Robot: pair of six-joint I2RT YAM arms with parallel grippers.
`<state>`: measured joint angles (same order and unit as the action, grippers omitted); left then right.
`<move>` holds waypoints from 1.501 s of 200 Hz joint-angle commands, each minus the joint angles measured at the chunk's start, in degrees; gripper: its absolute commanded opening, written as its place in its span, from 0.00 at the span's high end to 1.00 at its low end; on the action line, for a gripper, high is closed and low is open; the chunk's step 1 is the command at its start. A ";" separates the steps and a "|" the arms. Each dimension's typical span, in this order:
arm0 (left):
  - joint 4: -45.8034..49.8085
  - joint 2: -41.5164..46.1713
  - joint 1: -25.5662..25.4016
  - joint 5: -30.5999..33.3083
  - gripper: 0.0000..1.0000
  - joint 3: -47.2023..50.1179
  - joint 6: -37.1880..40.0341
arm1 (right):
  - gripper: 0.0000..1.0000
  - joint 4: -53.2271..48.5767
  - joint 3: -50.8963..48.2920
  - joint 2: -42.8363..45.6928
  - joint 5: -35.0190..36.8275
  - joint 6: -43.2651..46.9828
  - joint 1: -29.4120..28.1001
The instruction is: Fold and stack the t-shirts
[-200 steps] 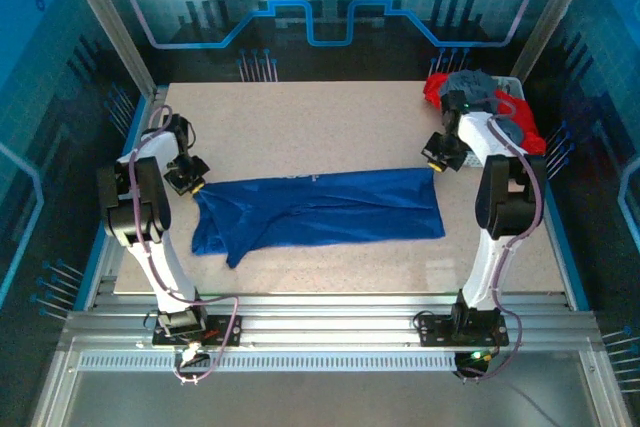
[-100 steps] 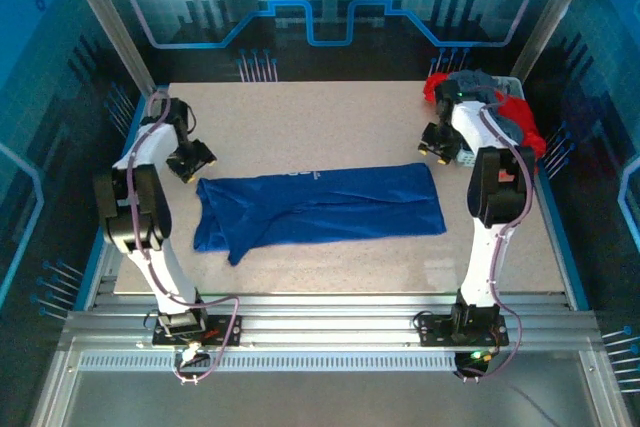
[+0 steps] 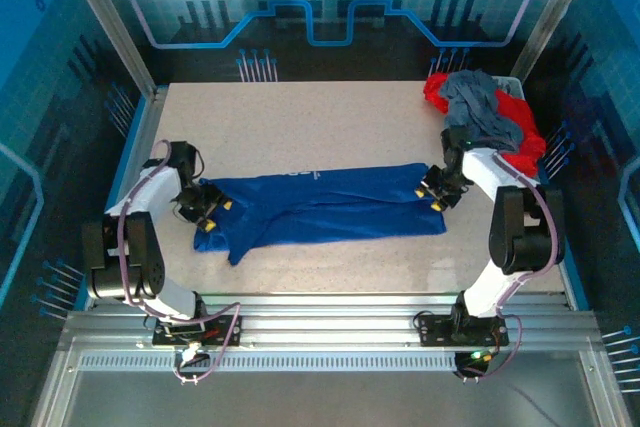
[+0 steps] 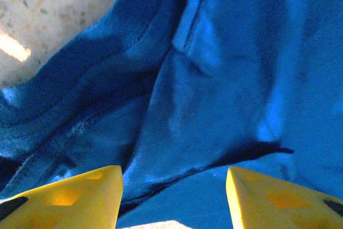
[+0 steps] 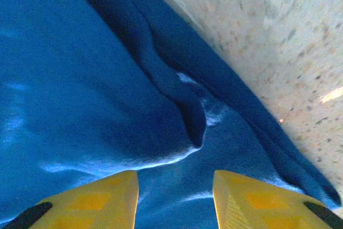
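While the left end effector [image 3: 207, 209] is hanging low over the rumpled left end of the blue t-shirt [image 3: 320, 207], at the centre-left of the overhead frame, its yellow fingertips [image 4: 64, 197] are standing apart and released, with creased blue cloth lying under the gap and nothing pinched between them. The shirt itself is lying as a long band across the middle of the table [image 3: 300, 117]. It is already doubled lengthwise, neater toward the right and bunched and trailing a loose flap at its lower left. At the shirt's right end, centre-right of the frame, the right end effector [image 3: 436, 192] is likewise sitting just above the cloth with its jaws parted, gripping nothing, over a thick folded edge running beside bare tabletop. In the upper right corner a grey t-shirt [image 3: 480, 107] is lying heaped on a red t-shirt [image 3: 520, 142], both unfolded and well apart from the blue one. The step in hand appears to be taking hold of both ends of the band for the next fold. That move is calling for each pair of jaws to be lowering onto the layered edge and closing on all layers at once, the left taking in the stray flap, before one end is being carried over the other.
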<state>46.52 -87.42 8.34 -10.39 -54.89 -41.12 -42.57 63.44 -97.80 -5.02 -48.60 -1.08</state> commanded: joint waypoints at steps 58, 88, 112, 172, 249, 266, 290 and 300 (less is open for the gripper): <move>-3.57 -4.57 -0.36 1.05 0.53 -0.13 -0.83 | 0.71 5.10 0.49 -4.29 0.11 -3.42 0.21; -5.24 -6.13 -0.34 3.30 0.69 -0.49 -0.47 | 0.78 4.71 2.10 -5.83 1.78 -3.06 0.31; -5.24 -5.87 -0.36 5.72 0.92 -0.82 -0.32 | 0.89 3.85 3.56 -5.75 3.80 -2.13 0.22; -2.07 -3.06 -0.34 10.03 1.00 -2.93 1.29 | 1.00 -1.01 5.07 -2.08 8.31 0.43 0.10; 1.38 -1.60 -0.34 11.74 1.00 -3.28 2.36 | 1.00 -4.77 2.70 -0.79 7.03 0.07 -0.16; 1.05 -2.28 -0.34 11.71 1.00 -2.31 2.28 | 1.00 -4.07 0.05 -1.14 7.37 -0.53 -0.24; -0.02 -2.45 -0.41 10.39 1.00 -1.28 2.36 | 1.00 -2.11 -2.41 -2.66 7.14 -0.59 -0.13; 0.33 -2.28 -0.66 9.69 0.98 -1.50 2.51 | 1.00 -1.98 -2.29 -3.25 6.94 -0.25 -0.17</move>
<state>45.25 -89.47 8.08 -1.23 -57.30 -40.12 -44.36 62.19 -99.74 1.08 -48.47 -1.08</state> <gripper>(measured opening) 0.053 0.057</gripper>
